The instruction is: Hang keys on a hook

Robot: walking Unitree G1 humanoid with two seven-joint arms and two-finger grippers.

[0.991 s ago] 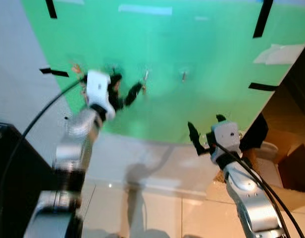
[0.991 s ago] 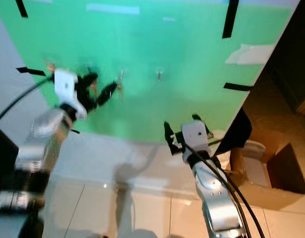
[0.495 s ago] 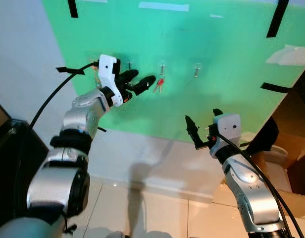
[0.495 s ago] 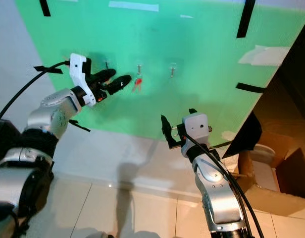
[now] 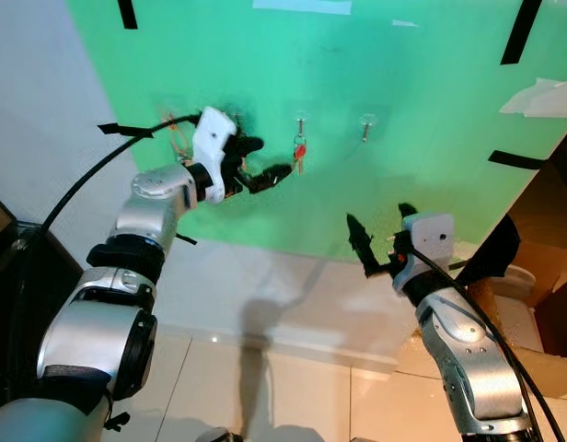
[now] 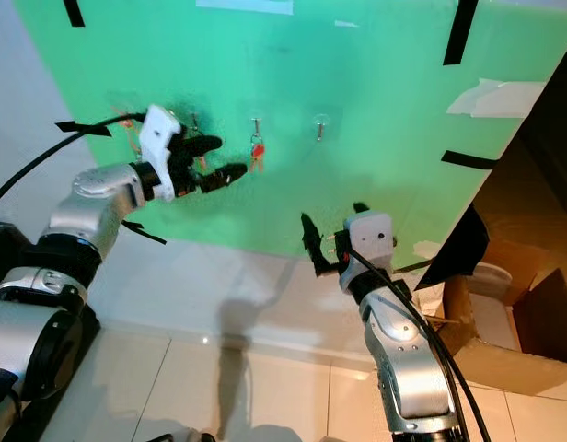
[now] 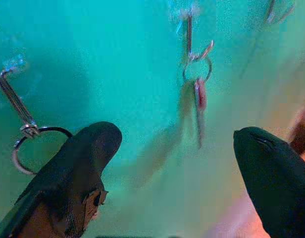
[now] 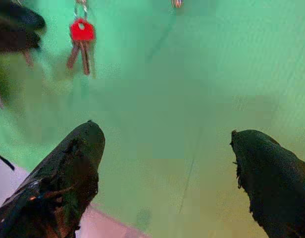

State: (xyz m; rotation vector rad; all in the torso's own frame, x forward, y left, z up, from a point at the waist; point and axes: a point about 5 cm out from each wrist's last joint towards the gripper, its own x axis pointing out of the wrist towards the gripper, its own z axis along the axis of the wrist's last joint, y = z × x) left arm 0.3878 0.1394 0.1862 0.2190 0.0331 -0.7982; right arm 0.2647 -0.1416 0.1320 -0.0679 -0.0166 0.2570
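- Four small hooks sit in a row on the green wall panel [image 5: 403, 83], toward its upper middle.
- The keys [image 5: 299, 153], one with a red head, hang by their ring from the third hook [image 5: 300, 123] from the left; nothing grips them.
- The left claw [image 5: 270, 158] is raised to the panel just beside the keys, its two black fingers spread, with nothing between them.
- In the left wrist view, the hook nearest the panel's left edge [image 7: 14, 96] carries a ring with keys, partly hidden by a finger.
- The right-hand hook [image 5: 365, 128] holds nothing.
- The right claw [image 5: 380, 239] hovers lower, near the panel's bottom edge, fingers spread apart, with nothing between them.
- Black tape strips [image 5: 515, 159] mark the panel; no readable writing or labels show anywhere.
- A cardboard box [image 6: 527, 322] stands on the tiled floor [image 6: 265, 396] by the panel's lower right corner.
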